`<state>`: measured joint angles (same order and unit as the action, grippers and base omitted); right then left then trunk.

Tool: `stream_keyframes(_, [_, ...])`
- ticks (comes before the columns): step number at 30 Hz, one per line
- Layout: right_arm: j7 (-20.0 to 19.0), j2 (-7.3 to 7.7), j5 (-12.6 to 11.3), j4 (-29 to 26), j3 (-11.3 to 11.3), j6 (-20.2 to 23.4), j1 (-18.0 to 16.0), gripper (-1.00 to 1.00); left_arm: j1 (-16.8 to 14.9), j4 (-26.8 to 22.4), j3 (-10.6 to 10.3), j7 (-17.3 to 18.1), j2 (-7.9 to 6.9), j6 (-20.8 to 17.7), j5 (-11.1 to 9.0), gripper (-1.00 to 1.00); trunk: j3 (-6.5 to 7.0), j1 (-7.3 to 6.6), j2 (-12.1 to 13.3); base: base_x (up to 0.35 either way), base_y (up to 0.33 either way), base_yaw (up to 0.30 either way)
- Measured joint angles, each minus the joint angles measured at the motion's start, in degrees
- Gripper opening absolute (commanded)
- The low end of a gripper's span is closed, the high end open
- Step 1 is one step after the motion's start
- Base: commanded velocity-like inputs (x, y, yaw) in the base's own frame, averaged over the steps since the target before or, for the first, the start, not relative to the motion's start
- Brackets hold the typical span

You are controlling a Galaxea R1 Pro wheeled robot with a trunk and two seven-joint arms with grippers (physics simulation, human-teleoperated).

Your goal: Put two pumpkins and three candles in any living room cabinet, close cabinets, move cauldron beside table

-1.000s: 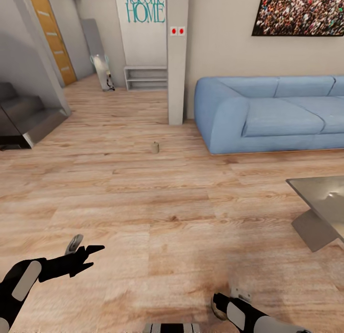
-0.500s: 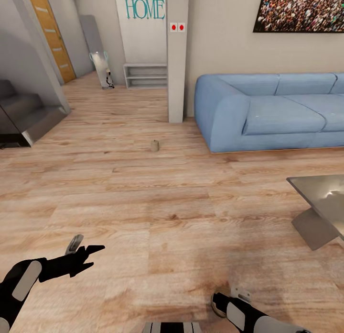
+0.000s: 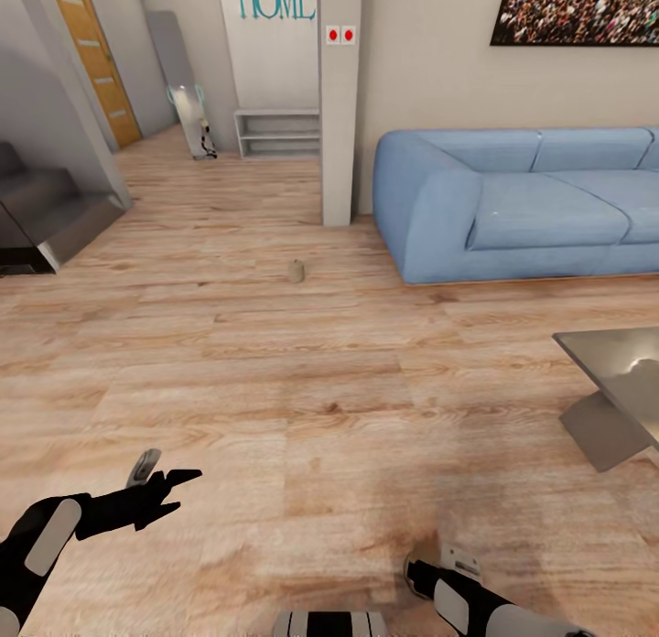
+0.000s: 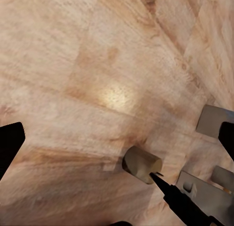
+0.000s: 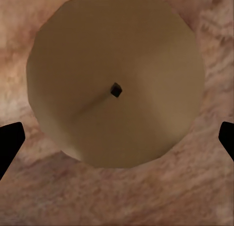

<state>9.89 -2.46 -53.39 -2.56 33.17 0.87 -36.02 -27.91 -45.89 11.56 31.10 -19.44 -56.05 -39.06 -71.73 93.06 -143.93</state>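
Observation:
One tan candle [image 3: 296, 271] stands upright on the wooden floor ahead, in front of the pillar and a little to its left, far beyond both arms. My right gripper [image 3: 417, 577], low at the front, is open over a second candle [image 5: 116, 84], whose round end with its dark wick faces the wrist camera between the two fingertips. The left wrist view shows that same candle [image 4: 142, 163] standing on the floor, beside a black finger. My left gripper [image 3: 178, 491] hangs open over bare floor at the front left with nothing in it. The pumpkins, cabinet and cauldron are out of view.
A blue sofa [image 3: 522, 207] stands along the right wall. A grey low table [image 3: 615, 381] juts in at the right edge. A white pillar [image 3: 339, 106] rises ahead, with a low shelf [image 3: 279, 134] behind it. Dark stairs [image 3: 46, 221] are at the left.
The whole picture has slid a little, so the camera has tilted down. Both arms keep their places in the view, and the right gripper is open over its candle.

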Motion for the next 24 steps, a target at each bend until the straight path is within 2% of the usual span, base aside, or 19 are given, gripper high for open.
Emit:
stream_keyframes(7, [0.0, 0.0, 0.01, -0.01, 0.0, 0.0, 0.0, 1.0, 0.0, 0.0, -0.01, 0.01, 0.0, 0.0, 0.01, 1.0, -1.55, 0.18, -0.09, 0.0, 0.0, 0.0])
stream_keyframes(24, [-0.14, -0.44, 0.1, -0.07, 0.6, -0.95, 0.0, 1.0, 0.0, 0.0, 0.07, 0.04, -0.15, -0.02, -0.11, 1.0, -1.56, 0.18, -0.1, 0.008, 0.0, 0.0])
